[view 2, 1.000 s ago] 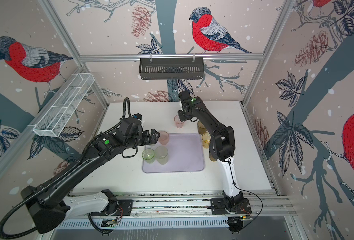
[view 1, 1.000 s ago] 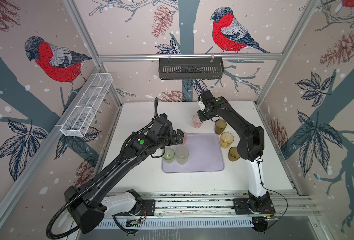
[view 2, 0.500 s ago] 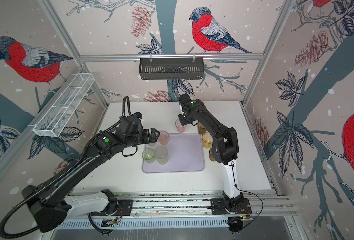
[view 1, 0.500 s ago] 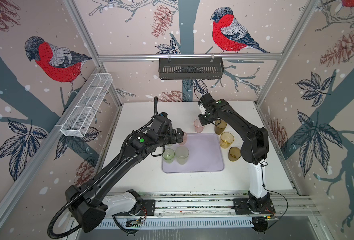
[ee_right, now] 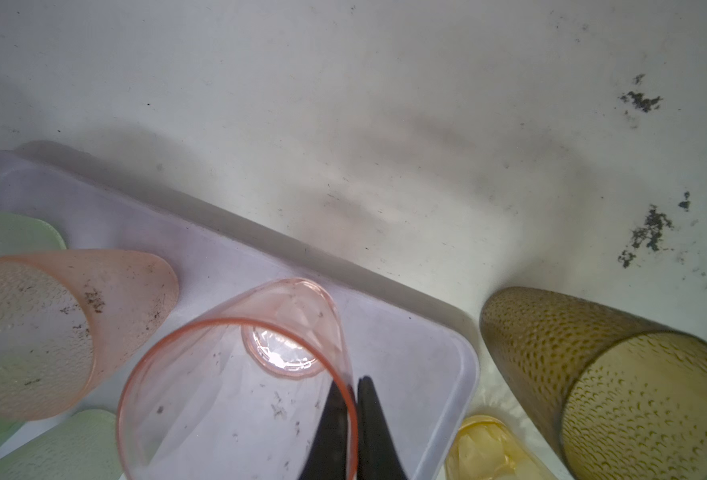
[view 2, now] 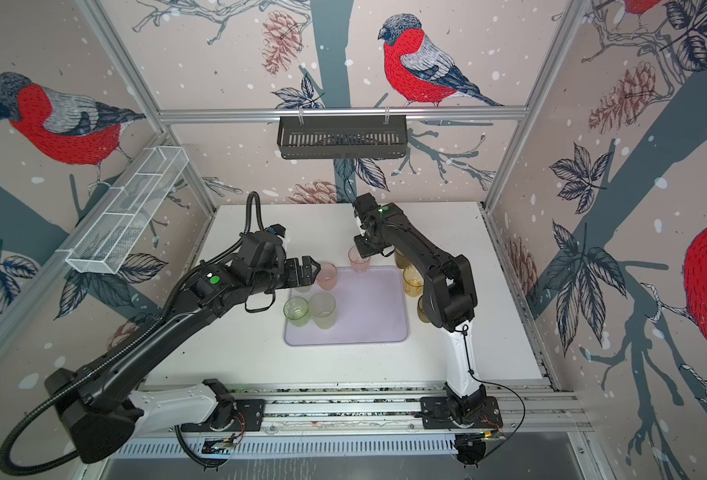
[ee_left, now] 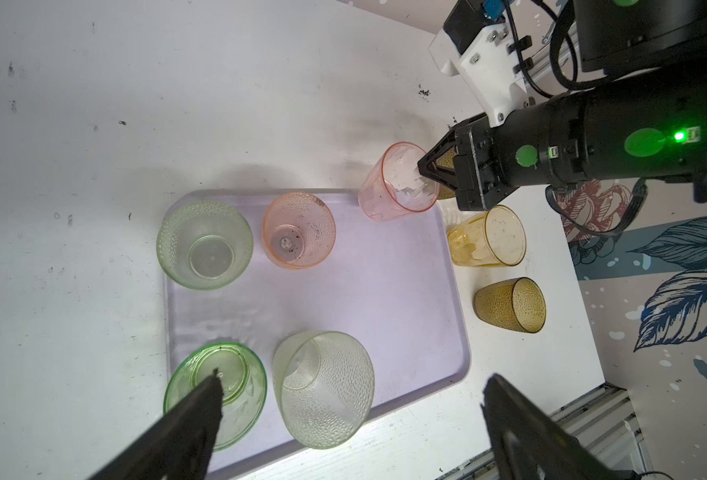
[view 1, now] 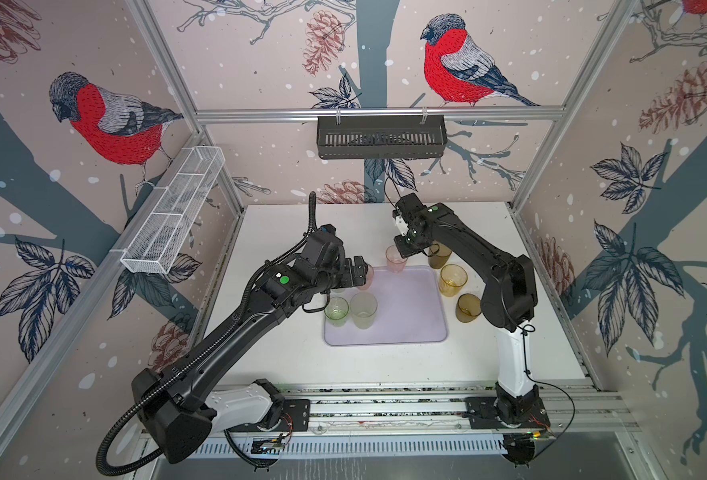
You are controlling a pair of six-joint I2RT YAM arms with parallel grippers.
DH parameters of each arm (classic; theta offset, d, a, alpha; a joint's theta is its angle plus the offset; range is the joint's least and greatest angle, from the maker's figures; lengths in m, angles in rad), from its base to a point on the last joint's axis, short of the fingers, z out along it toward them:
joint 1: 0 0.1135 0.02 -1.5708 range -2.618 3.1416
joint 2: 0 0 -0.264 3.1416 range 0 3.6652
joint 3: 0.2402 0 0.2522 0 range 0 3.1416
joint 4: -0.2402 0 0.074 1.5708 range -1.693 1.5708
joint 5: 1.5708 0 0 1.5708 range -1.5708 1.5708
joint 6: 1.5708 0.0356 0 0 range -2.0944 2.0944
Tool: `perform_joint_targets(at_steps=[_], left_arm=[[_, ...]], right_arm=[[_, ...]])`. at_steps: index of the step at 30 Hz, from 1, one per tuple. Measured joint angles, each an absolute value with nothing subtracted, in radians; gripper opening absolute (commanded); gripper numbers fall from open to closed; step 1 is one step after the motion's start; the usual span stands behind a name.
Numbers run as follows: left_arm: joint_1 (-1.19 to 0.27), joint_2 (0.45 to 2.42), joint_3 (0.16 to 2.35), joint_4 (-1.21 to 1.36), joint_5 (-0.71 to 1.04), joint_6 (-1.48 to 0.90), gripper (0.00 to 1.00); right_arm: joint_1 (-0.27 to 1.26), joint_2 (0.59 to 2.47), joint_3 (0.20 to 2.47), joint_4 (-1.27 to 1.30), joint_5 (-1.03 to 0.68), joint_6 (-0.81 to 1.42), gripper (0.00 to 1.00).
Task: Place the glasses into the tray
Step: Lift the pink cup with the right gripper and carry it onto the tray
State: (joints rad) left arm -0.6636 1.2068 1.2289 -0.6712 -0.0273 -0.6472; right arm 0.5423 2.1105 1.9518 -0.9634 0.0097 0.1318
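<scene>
Right pincer [ee_right: 349,388] is clamped on the rim of the smooth pink glass [ee_right: 202,395], one finger inside the wall and one outside. That glass is over the tray [ee_left: 385,291] at its far right corner; can't tell if the base is down.

Left pincer [ee_left: 354,377] is spread wide and empty above the tray's left side.

In tray: textured pink glass [ee_left: 300,230], pale green glass [ee_left: 204,245], green glass [ee_left: 248,374], frosted glass [ee_left: 327,390].

On the surface [ee_left: 94,124] right of the tray: yellow glass [ee_left: 487,237], amber glass [ee_left: 509,305], second amber glass [ee_right: 593,374].
</scene>
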Motion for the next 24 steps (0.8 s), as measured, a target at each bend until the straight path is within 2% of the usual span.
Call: perform_joint_targets(at_steps=[24], left_arm=[[-0.664, 1.219, 1.235, -0.672, -0.028, -0.636, 0.97]], right_arm=[[0.57, 2.086, 1.808, -0.871, -0.023, 0.132, 0.0]])
